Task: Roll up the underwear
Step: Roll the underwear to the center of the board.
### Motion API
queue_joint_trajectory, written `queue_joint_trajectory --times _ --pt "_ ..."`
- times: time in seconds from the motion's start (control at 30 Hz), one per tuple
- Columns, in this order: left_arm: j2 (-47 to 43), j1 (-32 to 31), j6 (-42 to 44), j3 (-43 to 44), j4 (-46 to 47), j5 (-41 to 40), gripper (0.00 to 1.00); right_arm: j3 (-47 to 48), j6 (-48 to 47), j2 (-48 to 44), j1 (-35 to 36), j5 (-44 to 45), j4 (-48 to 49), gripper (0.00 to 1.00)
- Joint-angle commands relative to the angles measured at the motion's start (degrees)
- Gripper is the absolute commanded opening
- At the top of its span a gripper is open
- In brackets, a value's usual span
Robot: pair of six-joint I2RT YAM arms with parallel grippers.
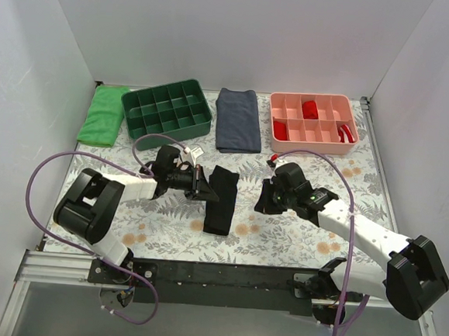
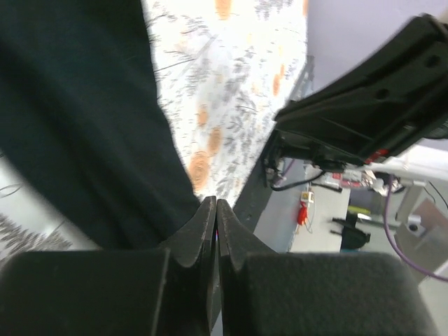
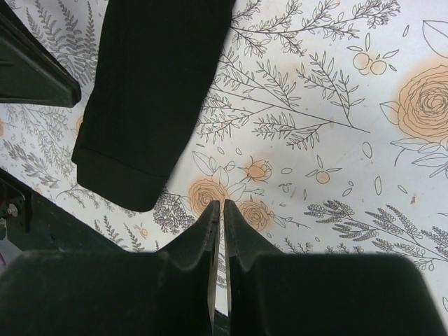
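Note:
The black underwear (image 1: 220, 199) lies folded into a long narrow strip on the flowered table, running from far to near. My left gripper (image 1: 204, 190) is shut at the strip's left edge; in the left wrist view its closed tips (image 2: 215, 203) sit beside the fabric (image 2: 84, 126), with no cloth seen between them. My right gripper (image 1: 260, 204) is shut and empty just to the right of the strip. In the right wrist view it (image 3: 218, 204) hovers over bare table, with the strip's near end (image 3: 154, 84) up and to the left.
A green compartment tray (image 1: 168, 93) stands at the back, with a green cloth (image 1: 102, 116) to its left. A folded navy-grey cloth (image 1: 237, 120) lies at back centre. A pink tray (image 1: 314, 98) holds small red rolls (image 1: 310, 108). The black rail (image 1: 224, 275) marks the near edge.

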Motion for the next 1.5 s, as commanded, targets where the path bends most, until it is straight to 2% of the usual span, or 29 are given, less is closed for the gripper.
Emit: queue_joint_trajectory --times 0.0,0.6,0.63,0.67,0.73,0.77,0.8,0.83,0.87,0.9,0.97,1.0,1.2,1.33,1.37,1.47 --pt "0.14 -0.02 0.93 -1.99 -1.19 -5.13 0.00 2.28 -0.06 0.98 0.88 -0.85 1.26 0.14" --pt "-0.38 -0.02 1.29 -2.96 -4.44 -12.34 0.01 3.08 0.81 3.97 3.69 -0.15 1.88 0.15" --pt "-0.91 -0.02 0.94 -2.78 -4.79 -12.52 0.05 2.82 0.99 4.06 3.70 -0.06 1.97 0.16" --pt "-1.44 -0.02 0.50 -2.70 -4.62 -12.35 0.23 2.73 1.08 4.06 3.78 -0.06 2.05 0.18" --pt "-3.37 -0.02 -0.29 -2.43 -4.45 -11.90 0.25 2.46 1.69 3.89 3.96 0.03 2.23 0.19" --pt "-3.99 -0.02 -0.38 -2.17 -4.88 -11.90 0.34 2.03 1.87 3.80 3.87 0.03 2.40 0.21" --pt "-4.51 -0.02 -0.38 -1.73 -5.41 -11.90 0.57 1.94 2.04 3.54 3.96 0.03 2.58 0.21" --pt "-5.56 -0.02 -0.56 -1.21 -5.76 -11.73 0.60 1.76 2.22 3.45 4.13 0.03 2.67 0.21" --pt "-6.01 -0.11 -0.73 -0.94 -5.85 -11.64 0.68 1.50 2.48 3.27 4.14 0.11 2.67 0.21" --pt "-6.45 -0.02 -1.17 -0.85 -6.03 -11.55 0.85 1.41 2.66 2.92 4.14 0.20 2.67 0.22" --pt "-7.42 -0.02 -2.31 -0.59 -5.42 -10.68 0.96 1.06 3.01 2.31 4.22 0.82 2.58 0.23" --pt "-7.59 -0.02 -2.66 -0.41 -4.89 -9.28 0.98 0.97 2.92 1.69 4.14 1.60 2.41 0.24" --pt "-8.83 -0.02 -6.62 -0.93 -0.07 -4.62 0.98 0.79 3.80 -1.29 4.14 4.68 -0.05 0.27" --pt "-6.02 0.06 -11.62 -3.74 8.63 1.00 0.98 0.18 4.33 -2.97 4.14 5.04 -0.32 0.28" --pt "-5.40 0.06 -13.55 -4.53 14.39 1.89 0.98 0.18 4.42 -3.15 4.14 5.04 -0.58 0.28" --pt "-2.95 -0.02 -17.78 -7.00 21.65 2.51 0.98 0.26 4.51 -3.41 4.14 5.04 -1.28 0.29"
